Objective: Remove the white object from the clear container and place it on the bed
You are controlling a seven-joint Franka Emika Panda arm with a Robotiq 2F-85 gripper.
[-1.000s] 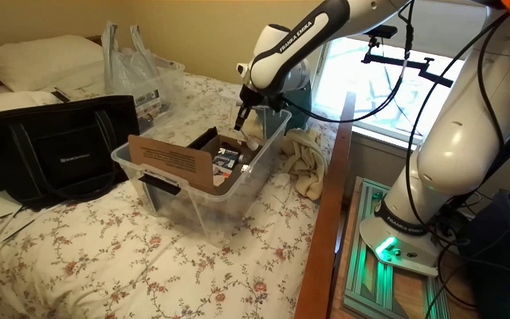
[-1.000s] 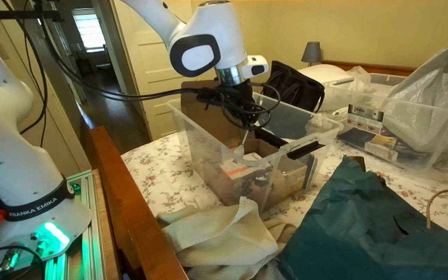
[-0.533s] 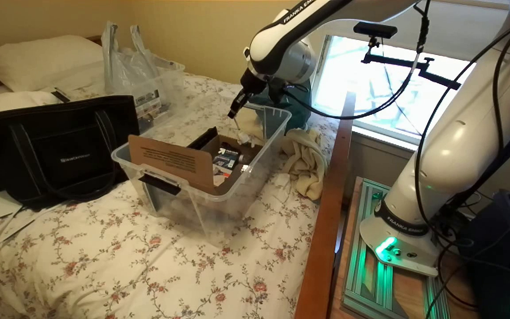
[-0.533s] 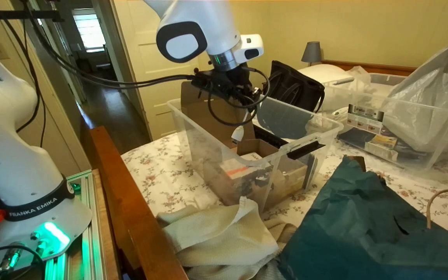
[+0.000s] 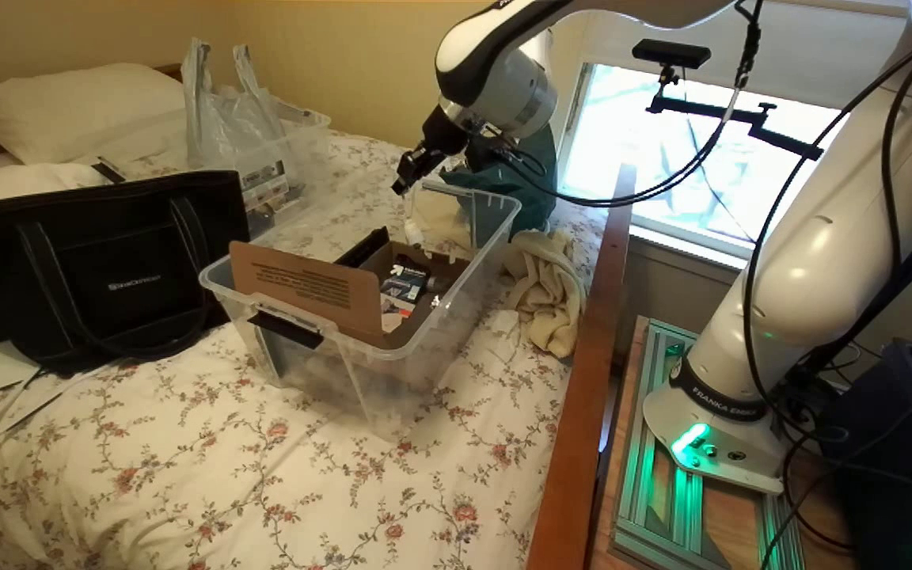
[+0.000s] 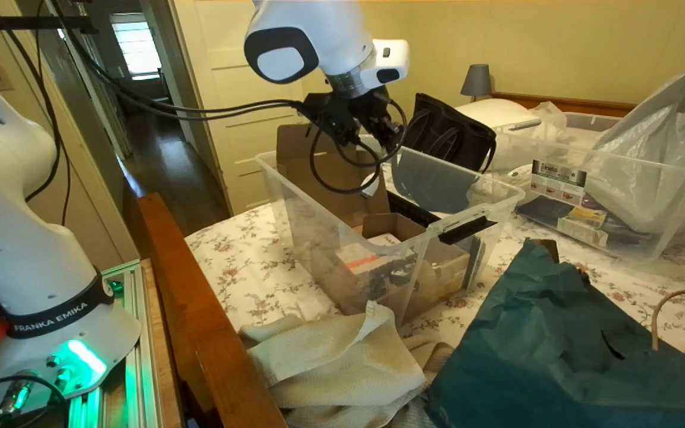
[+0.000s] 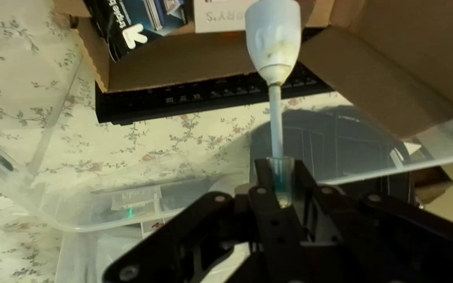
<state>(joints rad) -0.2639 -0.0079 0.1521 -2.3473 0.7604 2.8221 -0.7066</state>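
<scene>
I saw the black pincer clamped narrowly on the see-through tip of the white object, its glossy, cup-shaped end hanging in the mouth of the clear container on the rumpled, flower-printed cloth surface.

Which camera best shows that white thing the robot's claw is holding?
The wrist view: there the white thing is large, thin stem included, though it reaches the picture's top edge. In an exterior view its thick end looks small and pale; in an exterior view a black cable crosses in front of it.
</scene>
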